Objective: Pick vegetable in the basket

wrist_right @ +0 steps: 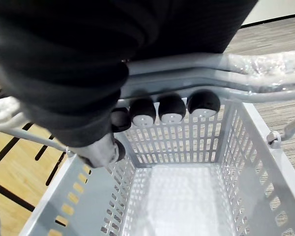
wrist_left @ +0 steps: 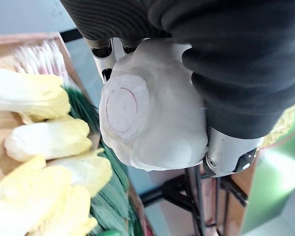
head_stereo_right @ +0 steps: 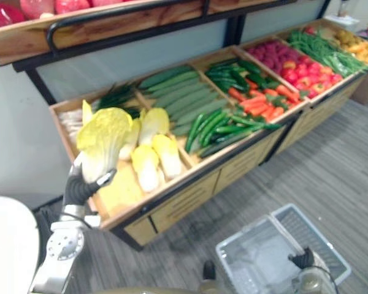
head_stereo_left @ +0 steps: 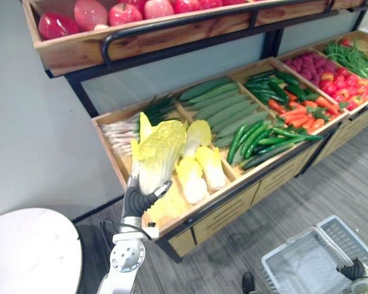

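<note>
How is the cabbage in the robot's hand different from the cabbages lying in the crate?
The held cabbage stands roughly upright, its white base gripped in the left hand; the crate cabbages lie on their sides in the crate. The held cabbage's leaves fan out wide, while the crate cabbages look tighter and slimmer. Both are pale yellow with whitish bases.

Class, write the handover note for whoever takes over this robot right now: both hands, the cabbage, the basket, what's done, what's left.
Left hand: shut on a Chinese cabbage, held by its base above the stand's cabbage bin.
Right hand: shut on the basket handle; the basket hangs low on the robot's right, nothing in it yet.
Done: cabbage picked.
Left: carry it across and put it in the basket.
</note>
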Robot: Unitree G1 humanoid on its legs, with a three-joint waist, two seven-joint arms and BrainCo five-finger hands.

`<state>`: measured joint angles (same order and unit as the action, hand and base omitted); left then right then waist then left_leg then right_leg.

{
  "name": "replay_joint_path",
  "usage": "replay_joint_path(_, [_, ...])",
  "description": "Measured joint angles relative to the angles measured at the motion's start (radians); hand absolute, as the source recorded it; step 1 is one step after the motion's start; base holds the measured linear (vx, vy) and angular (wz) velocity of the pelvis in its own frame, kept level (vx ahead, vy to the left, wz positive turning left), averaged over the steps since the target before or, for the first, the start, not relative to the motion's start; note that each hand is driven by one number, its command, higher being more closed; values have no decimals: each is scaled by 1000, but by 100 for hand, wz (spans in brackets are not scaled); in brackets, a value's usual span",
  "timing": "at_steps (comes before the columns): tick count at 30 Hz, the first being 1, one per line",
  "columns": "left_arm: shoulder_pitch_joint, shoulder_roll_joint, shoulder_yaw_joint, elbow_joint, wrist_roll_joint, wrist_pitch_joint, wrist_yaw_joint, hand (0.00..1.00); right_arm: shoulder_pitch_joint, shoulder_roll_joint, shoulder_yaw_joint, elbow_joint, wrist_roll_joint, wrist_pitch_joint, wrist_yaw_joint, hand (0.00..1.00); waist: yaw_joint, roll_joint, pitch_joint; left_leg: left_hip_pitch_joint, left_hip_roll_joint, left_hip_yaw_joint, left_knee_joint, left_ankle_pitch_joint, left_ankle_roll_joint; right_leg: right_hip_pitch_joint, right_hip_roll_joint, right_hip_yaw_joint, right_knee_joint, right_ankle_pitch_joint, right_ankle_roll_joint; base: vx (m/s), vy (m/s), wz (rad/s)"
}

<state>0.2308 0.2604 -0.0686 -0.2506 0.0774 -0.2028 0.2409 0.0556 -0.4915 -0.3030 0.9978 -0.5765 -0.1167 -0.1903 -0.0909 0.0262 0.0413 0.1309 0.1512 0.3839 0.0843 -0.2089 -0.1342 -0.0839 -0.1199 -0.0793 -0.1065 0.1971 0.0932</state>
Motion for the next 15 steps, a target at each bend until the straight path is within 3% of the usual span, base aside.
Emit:
replay_joint_path(6, [-25,123,-95,0,-164,-61,-98,100,-64,-72,147,-13,27,0,34,100,7,9,-5,57,2,168,35,-46,-6,-36,39,172,0,27,12,-30,-8,-85])
replay_joint_path(10, [-84,218,-201,1,-321,-89,-207,100,-158,-134,327,-121,11,4,69,100,12,12,0,142,17,366,87,-113,-25,-46,108,359,1,56,17,-87,-1,-137])
replay_joint_path(15, [-175,228,-310,-1,-393,-102,-298,100,-233,-140,473,-344,-26,-1,81,100,14,9,12,183,33,560,163,-170,-48,-86,177,508,10,79,21,-38,-3,-111])
